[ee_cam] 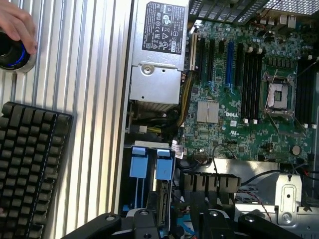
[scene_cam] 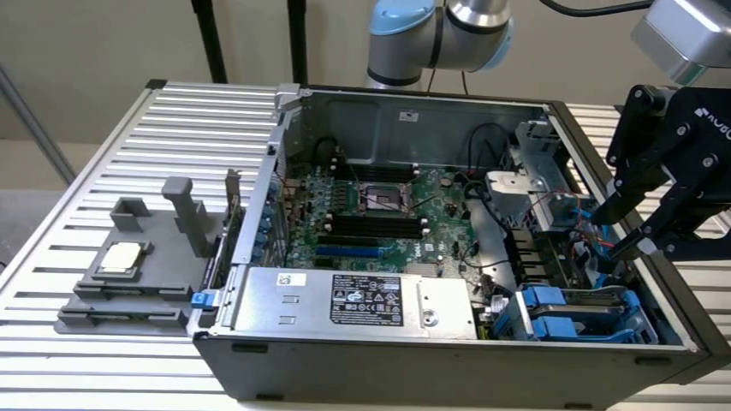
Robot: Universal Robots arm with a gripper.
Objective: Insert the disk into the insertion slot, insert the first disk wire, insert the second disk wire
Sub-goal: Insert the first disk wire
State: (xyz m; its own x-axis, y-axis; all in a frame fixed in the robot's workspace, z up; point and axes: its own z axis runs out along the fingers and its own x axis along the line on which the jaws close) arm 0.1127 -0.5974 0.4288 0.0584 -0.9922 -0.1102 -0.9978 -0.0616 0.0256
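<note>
The open computer case (scene_cam: 263,342) lies on a slatted metal table. The insertion slot (scene_cam: 622,312), a grey drive cage, sits in the case corner nearest the exterior view's lower right. Blue carrier plastic (scene_cam: 549,310) (ee_cam: 163,164) shows in its opening, and the disk's labelled face is hidden. My black gripper (scene_cam: 625,229) (ee_cam: 179,226) hangs above the case at the exterior view's right. It is just behind the cage and over a bundle of blue and red wires (scene_cam: 583,227). It holds no wire.
A silver power-supply box (scene_cam: 354,300) lies beside the cage, with the green motherboard (scene_cam: 377,205) behind it. A grey holder block with a small chip (scene_cam: 126,265) stands outside the case. In the wrist view, a black keyboard (ee_cam: 30,164) and a person's hand (ee_cam: 17,25) are on the table.
</note>
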